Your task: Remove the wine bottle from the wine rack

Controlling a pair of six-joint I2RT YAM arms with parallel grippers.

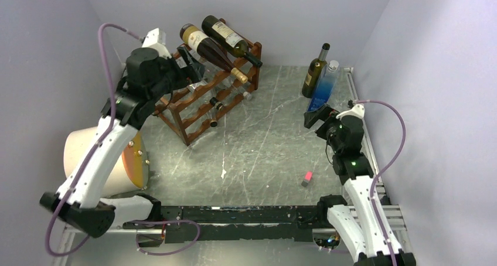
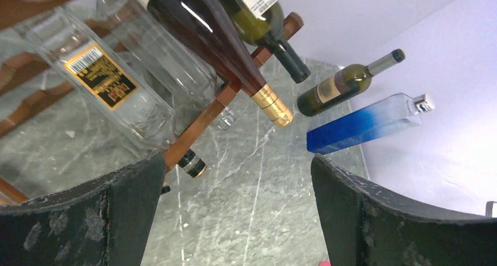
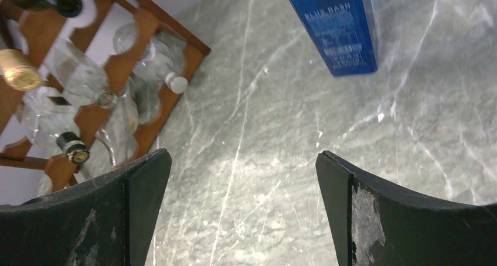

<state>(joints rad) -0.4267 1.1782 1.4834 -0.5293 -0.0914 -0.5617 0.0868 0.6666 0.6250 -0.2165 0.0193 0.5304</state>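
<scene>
The reddish-brown wine rack (image 1: 202,102) stands at the back left of the table. On its top tier lie a dark wine bottle with a gold foil neck (image 1: 212,52) and a green wine bottle with a black cap (image 1: 230,38). Clear glass bottles (image 2: 102,78) lie in the lower tiers. My left gripper (image 1: 190,64) hangs open at the rack's left end, beside the bottles' bases, holding nothing. From the left wrist, the gold-necked bottle (image 2: 205,31) and a rack rail (image 2: 199,122) lie just ahead of the left gripper (image 2: 237,160). My right gripper (image 1: 315,115) is open and empty, far from the rack (image 3: 123,72).
An olive-green bottle (image 1: 315,72) and a blue-tinted square bottle (image 1: 326,85) stand upright at the back right, just beyond the right gripper (image 3: 243,154). A beige drum (image 1: 99,160) sits at the left. A small pink block (image 1: 307,178) lies on the marble tabletop.
</scene>
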